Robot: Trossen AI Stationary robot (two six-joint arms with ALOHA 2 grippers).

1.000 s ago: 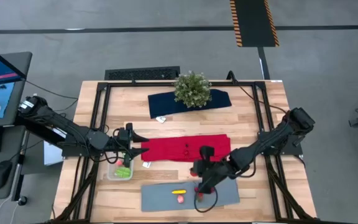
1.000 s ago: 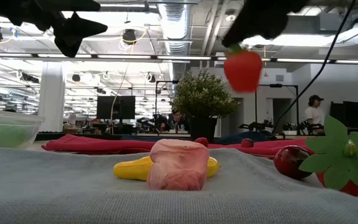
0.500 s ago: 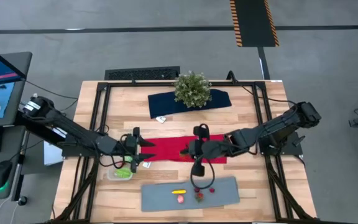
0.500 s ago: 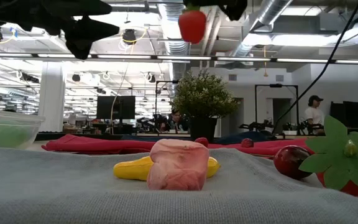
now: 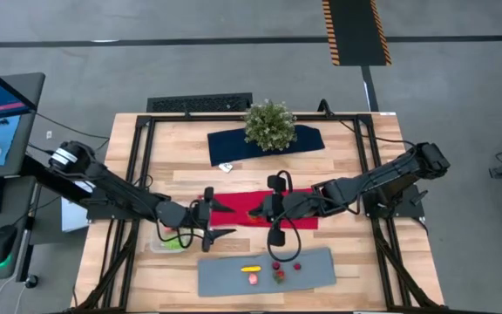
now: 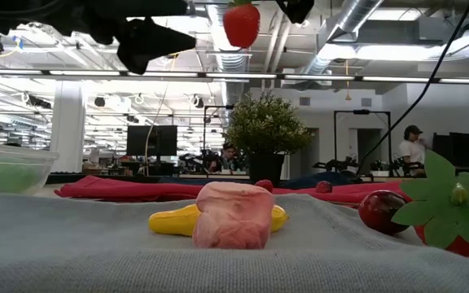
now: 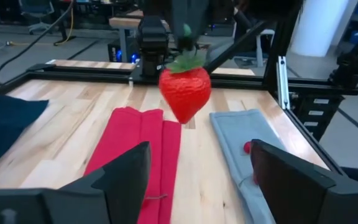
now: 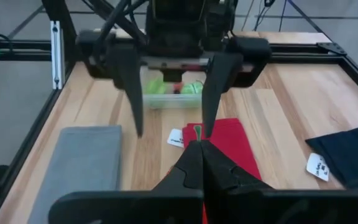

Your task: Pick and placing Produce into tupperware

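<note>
So, right gripper (image 5: 253, 212) pressed shut on the green stem of a strawberry (image 7: 184, 93), holding it in the air above the red cloth (image 5: 299, 206) at mid-table (fruit hangs point down, long axis vertical). Left gripper (image 5: 222, 218) faces it, fingers spread wide and empty, just beside the berry on the tupperware (image 5: 169, 242) side — a handover looks set up. Key relation: the strawberry hangs straight ahead of the left fingers, between them in the left wrist view, with the tupperware behind and below the left gripper, holding green produce (image 8: 156, 87) already. Left arm is nearer the container, so it would carry.

On the grey mat (image 5: 225, 275): yellow piece (image 5: 250, 269), pink piece (image 6: 230, 214), one more strawberry, two round dark-red pieces — still to move.

Versus a second ago: right gripper has lifted the berry higher and swung over the cloth; left gripper has left the tupperware, moved toward centre, and widened.
</note>
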